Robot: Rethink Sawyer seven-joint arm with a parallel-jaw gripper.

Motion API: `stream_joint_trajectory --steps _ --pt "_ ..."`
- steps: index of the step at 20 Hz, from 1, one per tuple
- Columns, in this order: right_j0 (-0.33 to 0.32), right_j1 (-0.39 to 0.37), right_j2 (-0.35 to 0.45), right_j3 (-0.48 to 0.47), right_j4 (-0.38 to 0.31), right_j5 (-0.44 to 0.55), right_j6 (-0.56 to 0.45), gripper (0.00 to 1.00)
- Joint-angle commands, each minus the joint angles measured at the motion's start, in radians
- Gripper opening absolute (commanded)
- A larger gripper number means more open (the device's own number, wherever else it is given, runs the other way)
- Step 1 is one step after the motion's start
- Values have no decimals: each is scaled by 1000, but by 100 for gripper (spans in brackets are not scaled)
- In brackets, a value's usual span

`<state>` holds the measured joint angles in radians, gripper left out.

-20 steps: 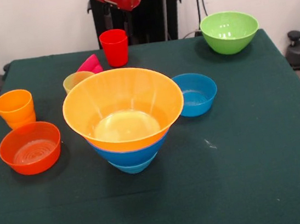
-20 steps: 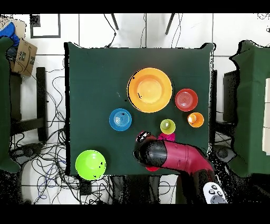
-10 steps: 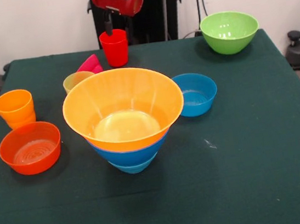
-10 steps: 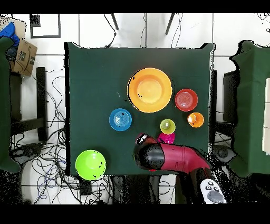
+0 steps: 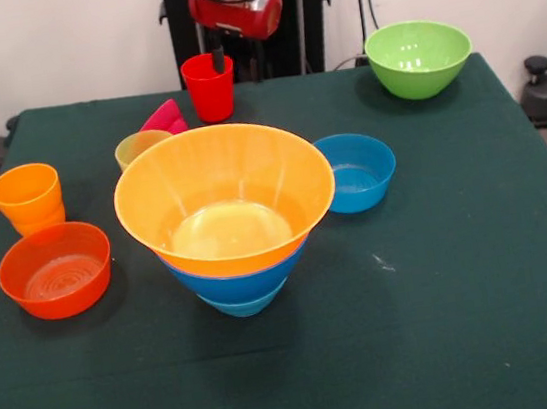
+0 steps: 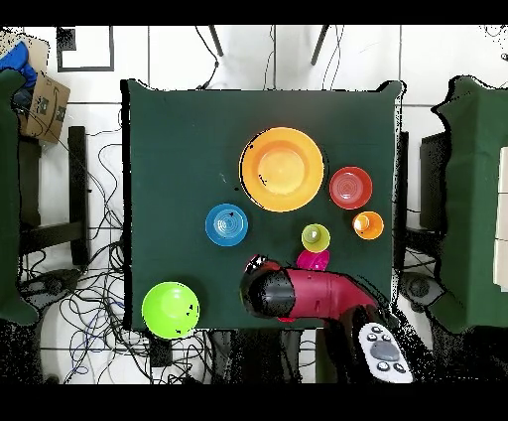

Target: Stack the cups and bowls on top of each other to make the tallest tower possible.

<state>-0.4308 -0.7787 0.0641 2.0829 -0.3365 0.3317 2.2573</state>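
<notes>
1. The tower (image 5: 228, 216) stands near the middle of the bench (image 5: 444, 273): a wide yellow-orange bowl (image 6: 282, 169) sits on top, nested in a large blue bowl (image 5: 237, 275), with a small light-blue bowl (image 5: 239, 306) peeping out underneath.
2. The red arm (image 6: 317, 295) hangs over the far edge of the bench, by the robot's pedestal.
3. The claw (image 5: 235, 60) reaches down just above the red cup (image 5: 210, 87). One dark finger (image 5: 218, 55) sits at the cup's rim; the claw is wide open and grips nothing.
4. The red cup stands upright at the far edge.
5. A magenta bowl (image 5: 165, 116) lies tilted just beside the red cup, and a yellow cup (image 5: 140, 144) stands next to it, partly hidden behind the tower.
6. An orange-yellow cup (image 5: 28, 197) stands near the bench's edge, with a shallow orange bowl (image 5: 55, 270) just in front of it.
7. A small blue bowl (image 5: 356, 170) rests just beside the tower's rim.
8. A lime green bowl (image 5: 419, 57) sits alone in a far corner, well apart from the rest.
</notes>
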Motion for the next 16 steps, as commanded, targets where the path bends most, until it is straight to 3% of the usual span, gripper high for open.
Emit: stream_joint_trajectory --steps 1,9,16 --pt "46 106 32 25 -67 -109 47 100" --pt "82 199 -19 2 -80 -202 67 100" --pt "49 101 -25 39 -83 -90 1 100"
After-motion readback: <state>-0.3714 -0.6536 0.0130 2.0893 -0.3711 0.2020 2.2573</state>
